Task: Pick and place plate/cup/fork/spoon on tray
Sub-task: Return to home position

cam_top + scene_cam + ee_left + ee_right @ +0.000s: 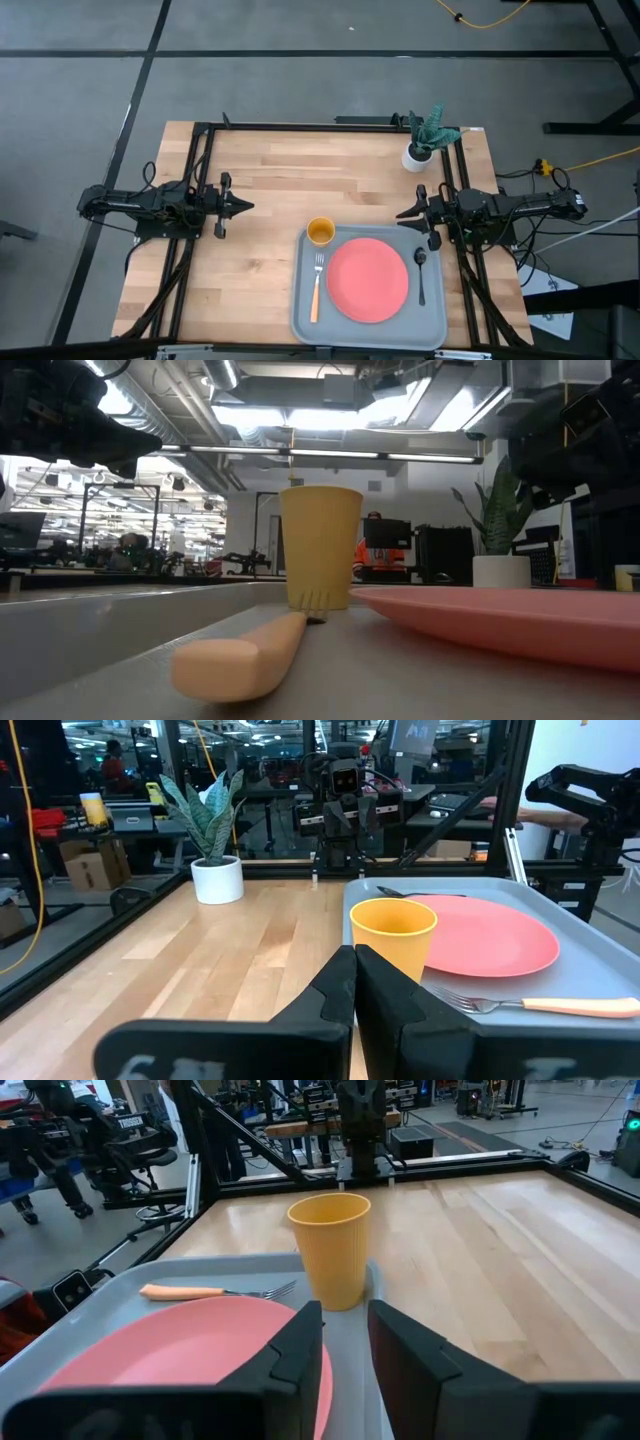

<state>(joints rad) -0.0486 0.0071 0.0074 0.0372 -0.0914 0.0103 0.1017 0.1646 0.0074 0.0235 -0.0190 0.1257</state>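
The grey tray [300, 322] lies at the table's near right. On it rest the coral-pink plate [368, 280], the yellow cup [320, 232] upright at its far left corner, the orange-handled fork [317, 285] left of the plate, and the dark spoon [421, 272] to the plate's right. My left gripper [248, 207] hovers shut at the table's left, pointing level toward the cup [392, 935]. My right gripper [400, 213] hovers open by the tray's far right corner, nothing between its fingers [300, 1342].
A white pot with a green plant [418, 155] stands at the table's far right corner. Bare wooden tabletop [290, 175] stretches between the two arms and along the far side. A black frame [200, 180] edges the table.
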